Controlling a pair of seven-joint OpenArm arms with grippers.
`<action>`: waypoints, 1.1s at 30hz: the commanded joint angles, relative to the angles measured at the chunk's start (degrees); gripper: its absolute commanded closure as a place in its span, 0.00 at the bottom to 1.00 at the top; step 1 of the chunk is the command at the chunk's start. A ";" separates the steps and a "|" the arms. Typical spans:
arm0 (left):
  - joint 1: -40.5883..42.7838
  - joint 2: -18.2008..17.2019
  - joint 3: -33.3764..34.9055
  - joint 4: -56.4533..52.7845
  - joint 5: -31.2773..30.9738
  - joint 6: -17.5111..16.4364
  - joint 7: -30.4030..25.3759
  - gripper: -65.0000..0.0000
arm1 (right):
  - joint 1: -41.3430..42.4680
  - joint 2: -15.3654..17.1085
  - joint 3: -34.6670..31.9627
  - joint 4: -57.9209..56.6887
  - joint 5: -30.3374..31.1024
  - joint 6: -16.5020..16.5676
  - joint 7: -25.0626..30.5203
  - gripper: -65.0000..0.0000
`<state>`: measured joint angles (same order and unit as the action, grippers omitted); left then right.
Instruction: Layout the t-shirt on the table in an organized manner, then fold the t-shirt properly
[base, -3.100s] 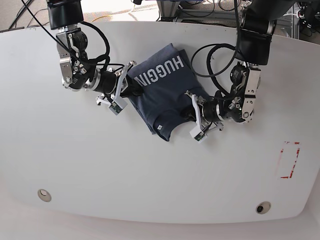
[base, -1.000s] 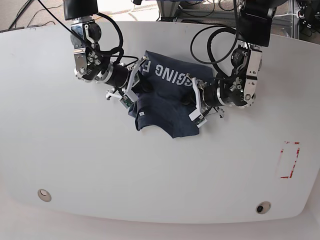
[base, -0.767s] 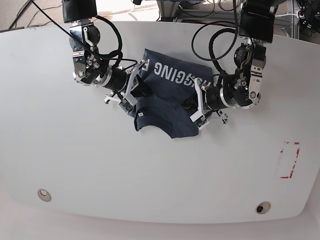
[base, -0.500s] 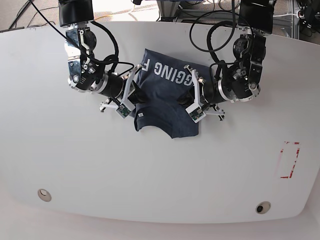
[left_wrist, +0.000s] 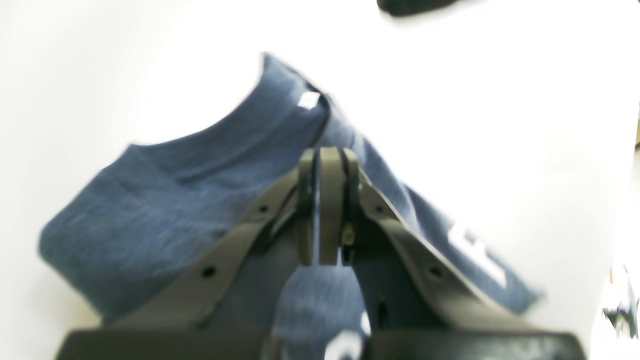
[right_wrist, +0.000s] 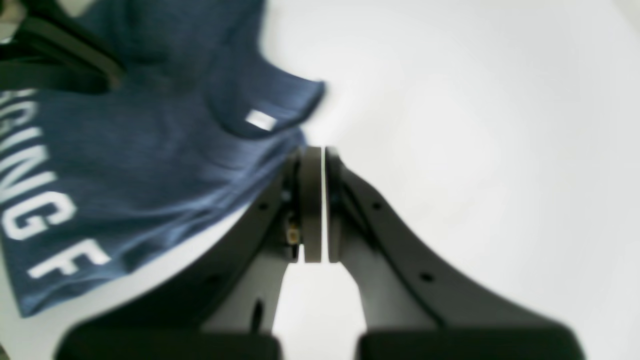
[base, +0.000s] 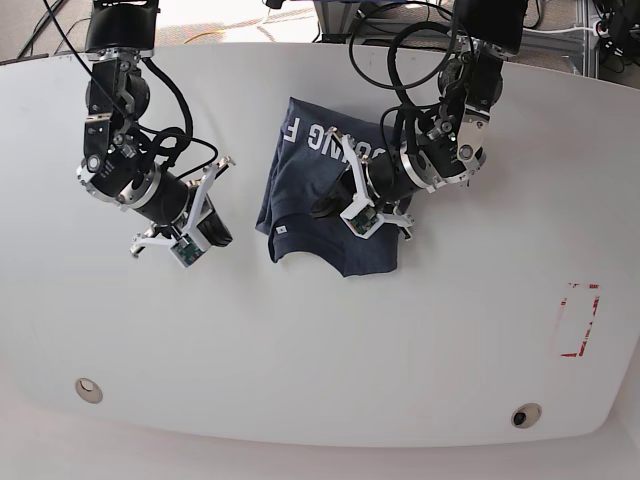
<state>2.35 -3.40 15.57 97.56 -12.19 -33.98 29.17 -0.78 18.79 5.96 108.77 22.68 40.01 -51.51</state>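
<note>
T-shirt of dark navy-blue soft cloth (left_wrist: 165, 210) bunched on the large white smooth counter (left_wrist: 500, 100), right under the left jaws.
Left wrist: left jaws pressed together well above the cloth, no fold visibly pinched between them; small white label (left_wrist: 307, 100) beyond the tips, white printed letters (left_wrist: 475, 250) off to the right. Right wrist: right jaws likewise together and empty, above bare counter, shirt edge just past the tips and spreading leftward. Base: rumpled and doubled over at mid-counter toward the far side, lettered band along the far edge, curved notch on the near edge; left arm directly over it, so probably the nearer for the spreading pull; right arm apart, beside the opposite edge.
</note>
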 joint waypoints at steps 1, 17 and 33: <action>-0.55 1.68 1.09 -1.25 1.59 4.75 -4.68 1.00 | 0.64 2.18 2.00 0.99 0.66 -0.01 0.74 1.00; -3.62 3.18 13.57 -19.80 13.81 24.79 -18.66 1.00 | -1.20 5.17 5.60 0.90 1.19 -0.01 0.56 1.00; -0.99 -8.25 8.91 -25.78 14.51 26.20 -24.11 1.00 | -2.87 4.99 6.31 1.08 1.28 -0.01 0.56 1.00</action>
<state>-0.14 -8.56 25.50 71.37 0.34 -9.04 -1.17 -4.49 23.00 11.79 108.71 23.14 40.10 -52.58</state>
